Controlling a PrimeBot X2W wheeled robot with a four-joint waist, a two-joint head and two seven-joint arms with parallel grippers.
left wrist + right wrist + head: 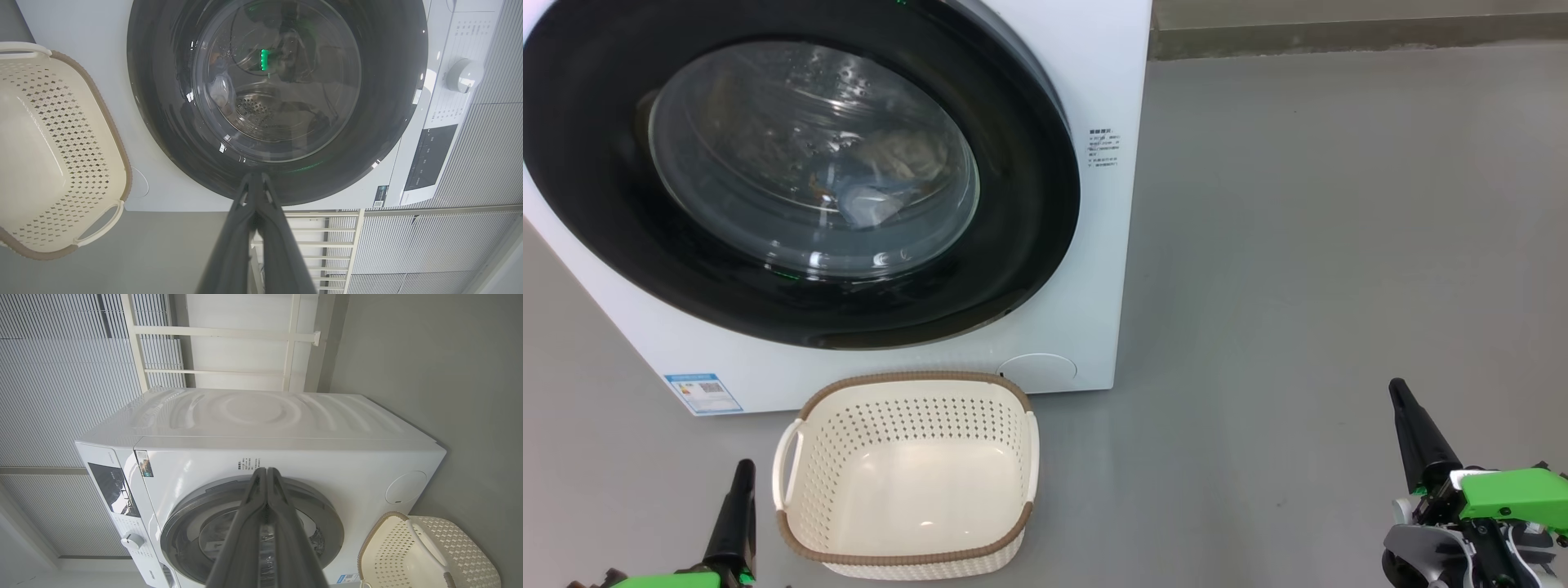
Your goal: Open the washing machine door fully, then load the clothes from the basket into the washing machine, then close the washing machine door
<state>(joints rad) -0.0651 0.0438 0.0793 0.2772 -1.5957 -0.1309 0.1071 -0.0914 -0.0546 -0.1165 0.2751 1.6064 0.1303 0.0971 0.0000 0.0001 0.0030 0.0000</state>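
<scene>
Head view: door (1029,204) shut on washing machine (1104,65), clothes (882,175) behind its glass. Basket (907,379) on floor (1298,245) in front, just beside left jaws, well apart from right jaws. Blue label (703,394) at lower corner, small print (1104,147) beside door, both too small to read.

Left wrist view: fingers (237,241) pressed together, pointing at door's black rim, holding nothing.

Right wrist view: fingers (245,535) pressed together, pointing at door's rim, print just past tips, unreadable.
</scene>
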